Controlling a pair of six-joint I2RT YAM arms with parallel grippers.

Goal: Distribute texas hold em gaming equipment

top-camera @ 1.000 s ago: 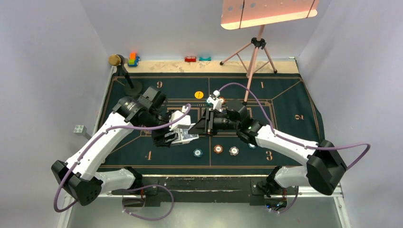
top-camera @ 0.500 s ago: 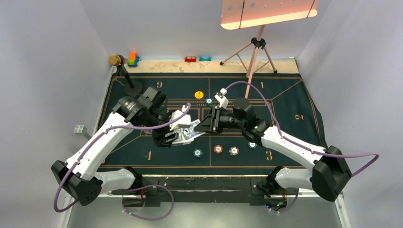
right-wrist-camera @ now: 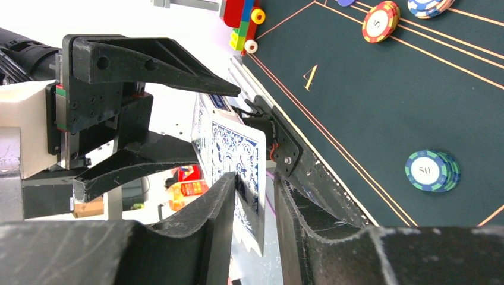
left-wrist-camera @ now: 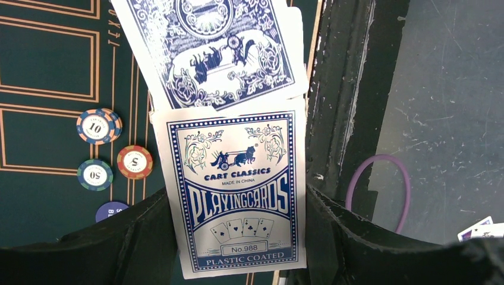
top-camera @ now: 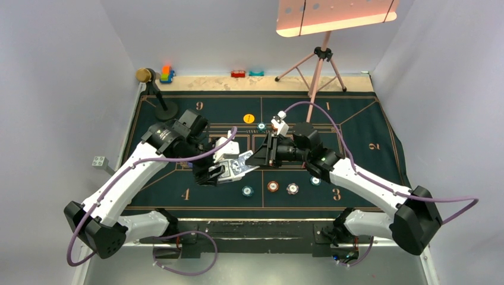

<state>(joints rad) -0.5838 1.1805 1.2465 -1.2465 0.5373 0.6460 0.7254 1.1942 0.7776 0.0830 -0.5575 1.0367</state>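
My left gripper (top-camera: 221, 173) (left-wrist-camera: 238, 208) is shut on a deck of blue-backed playing cards (top-camera: 233, 171) (left-wrist-camera: 238, 196), held above the green mat. Several cards stick out of the deck's far end, toward the right arm. My right gripper (top-camera: 264, 157) (right-wrist-camera: 254, 184) has its jaws on either side of those cards. The cards lie against one finger, and a gap shows on the other side. On the mat lie a teal chip (top-camera: 247, 191), an orange chip (top-camera: 273, 186), a white chip (top-camera: 292, 189) and a yellow button (top-camera: 249, 119).
A lamp tripod (top-camera: 318, 65) stands at the back right and a microphone stand (top-camera: 160, 101) at the back left. Toy blocks (top-camera: 166, 74) (top-camera: 238, 74) sit along the far edge. A dark-blue button (left-wrist-camera: 110, 211) lies beside the chips (left-wrist-camera: 98, 126).
The right gripper has drawn back a little to the right. Several cards now fan out from the deck toward it. The left arm has barely shifted.
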